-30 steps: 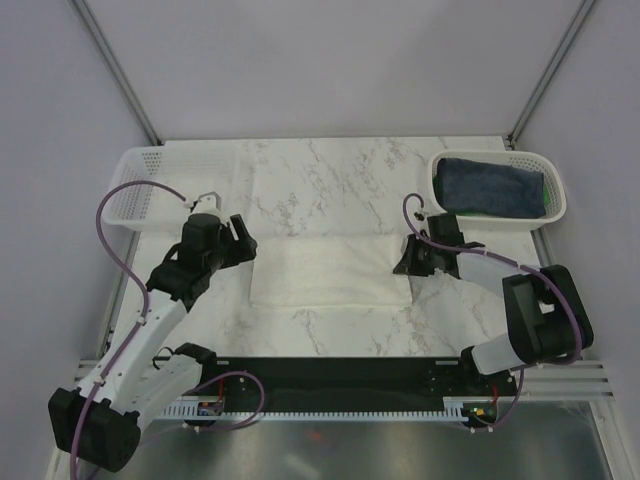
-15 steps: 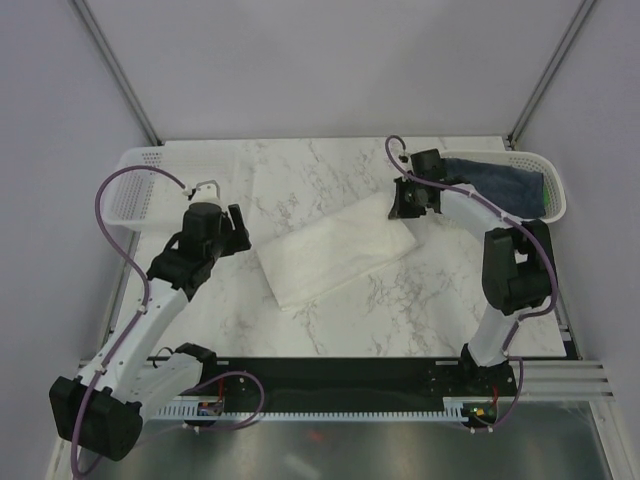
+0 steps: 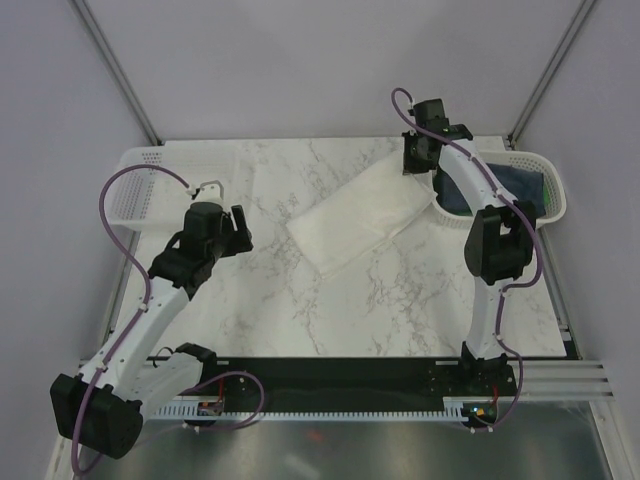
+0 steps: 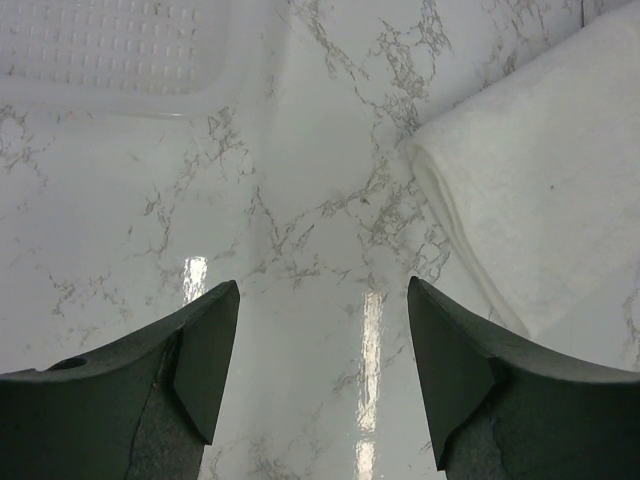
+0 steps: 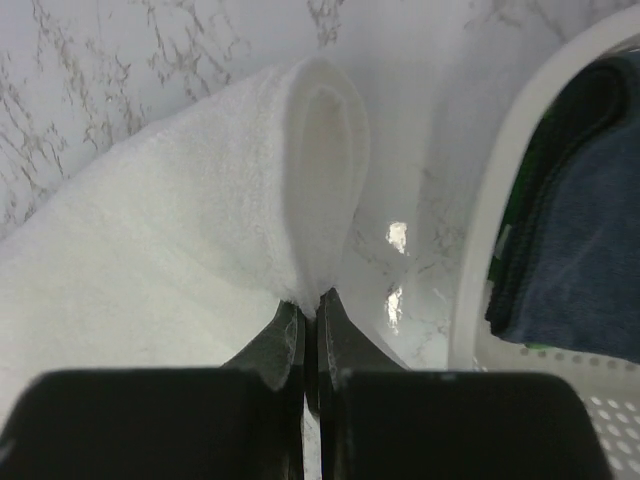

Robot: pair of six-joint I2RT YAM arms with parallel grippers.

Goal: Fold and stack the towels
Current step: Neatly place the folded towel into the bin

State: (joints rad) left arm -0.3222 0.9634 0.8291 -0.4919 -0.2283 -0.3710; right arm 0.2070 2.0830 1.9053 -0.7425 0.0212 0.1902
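While the right claw pinches one folded edge of the cream towel, which trails on the counter beside the basket, it should lift high over the rim and lay the towel flat on the navy towel. The left claw stands wide and empty.

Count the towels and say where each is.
3. The cream-white towel lies folded on the table, one end pinched by the right gripper. The navy towel sits in the right basket, with the green towel tucked beside it; more may be hidden.
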